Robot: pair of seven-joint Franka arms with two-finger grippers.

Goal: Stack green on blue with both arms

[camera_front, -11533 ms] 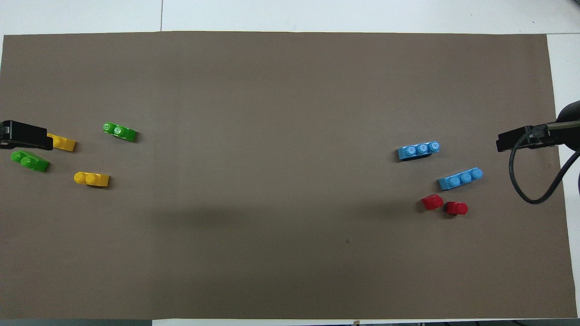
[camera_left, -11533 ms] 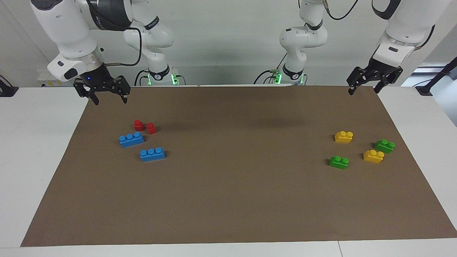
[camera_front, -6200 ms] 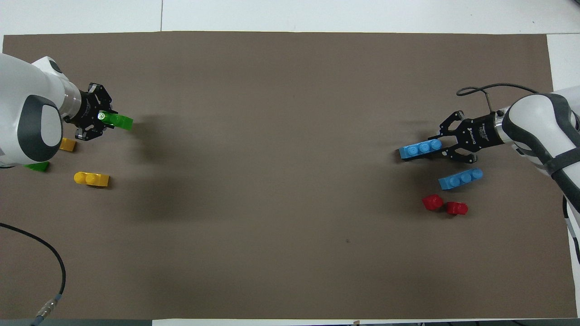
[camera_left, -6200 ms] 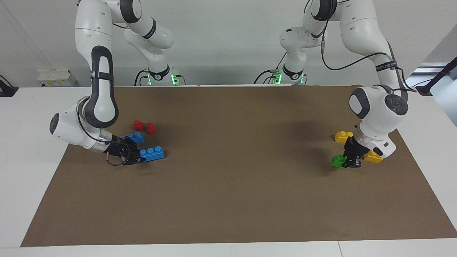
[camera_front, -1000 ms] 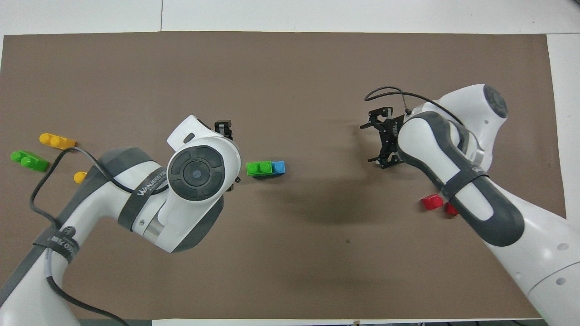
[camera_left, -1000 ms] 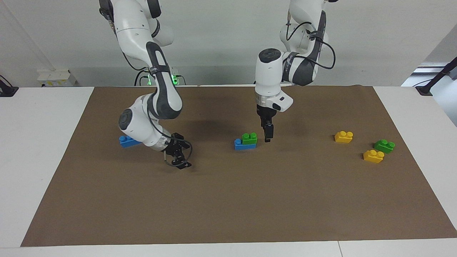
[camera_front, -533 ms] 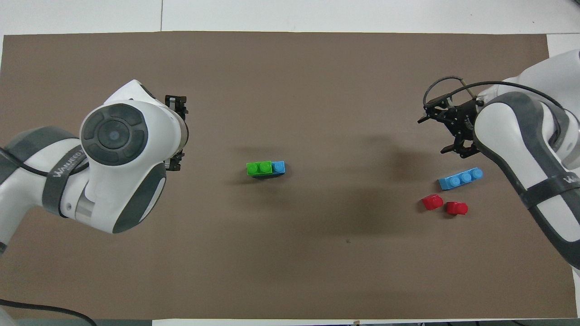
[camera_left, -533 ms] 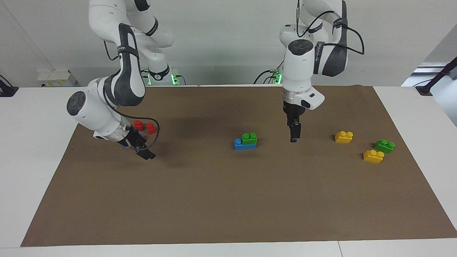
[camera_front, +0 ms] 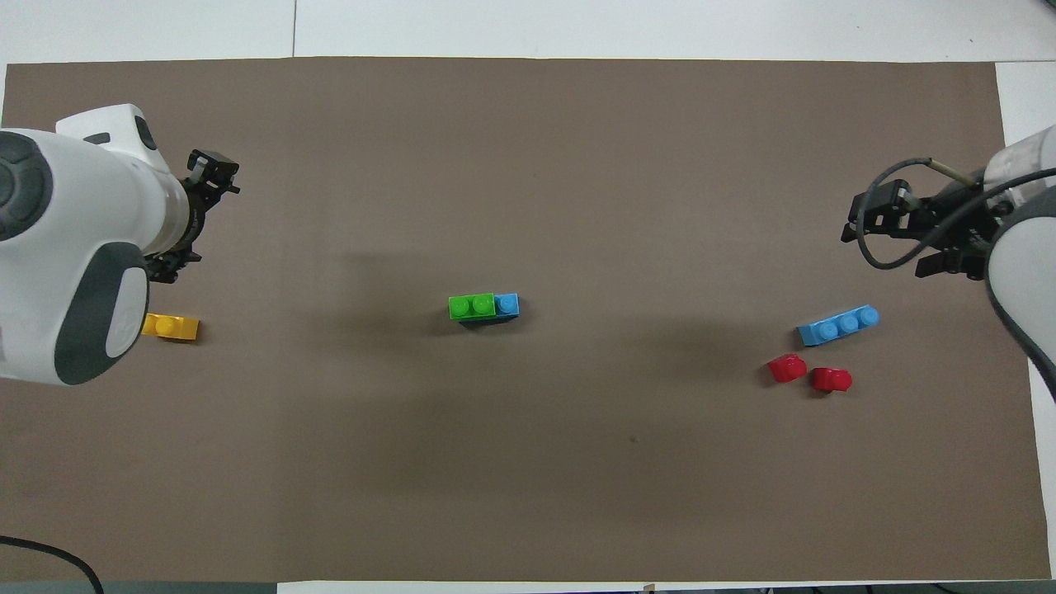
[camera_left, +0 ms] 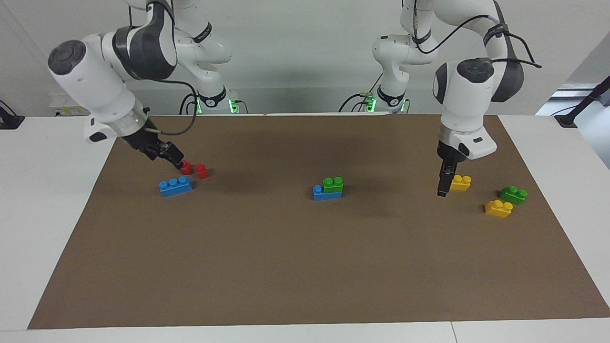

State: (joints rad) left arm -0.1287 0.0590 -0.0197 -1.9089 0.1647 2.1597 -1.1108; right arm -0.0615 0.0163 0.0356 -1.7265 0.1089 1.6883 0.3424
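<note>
Green brick (camera_left: 333, 184), freed by your left gripper (camera_left: 442, 190), which has drawn off empty over the yellow bricks (camera_left: 459, 182), fingers open; it sits on the blue brick (camera_left: 327, 193) at mid-mat. Your right gripper (camera_left: 172, 156) has likewise withdrawn, over the red bricks (camera_left: 186, 167), its fingers equally open. Judge the stack complete.

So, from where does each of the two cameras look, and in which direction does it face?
Facing view: high across the table, looking at the robots; both whole arms show, right gripper over the red bricks, left gripper up beside a yellow brick.
Overhead view: above the robots' end, looking steeply down; only forearms and grippers show.
Shared: the green brick on the blue brick at mid-mat.
</note>
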